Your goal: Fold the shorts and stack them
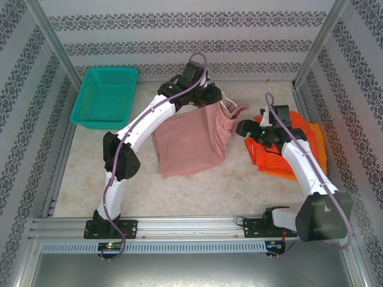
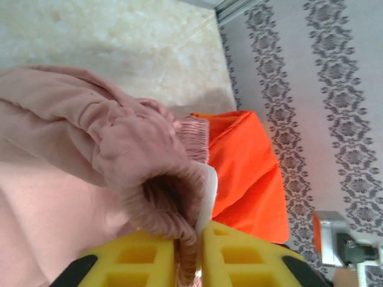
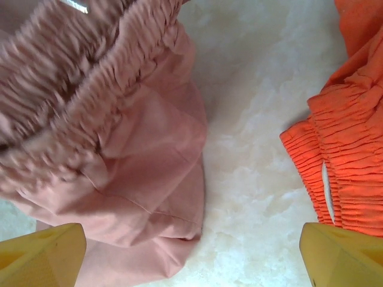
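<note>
The soft, limp dusty pink cloth shorts (image 1: pixel 188 143) lie mid-worktop (image 1: pixel 227 185), their gathered elastic waistband (image 2: pixel 170 197), likely the firmest hold, pinched at the far edge by the left jaws, while the right jaws hang spread wide beside the red-orange cloth shorts (image 1: pixel 269 160).

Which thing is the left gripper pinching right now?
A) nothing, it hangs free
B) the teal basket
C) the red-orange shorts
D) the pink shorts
D: in the left wrist view, the pink shorts have their gathered waistband bunched inside the left gripper, whose jaws are closed on the cloth.
</note>
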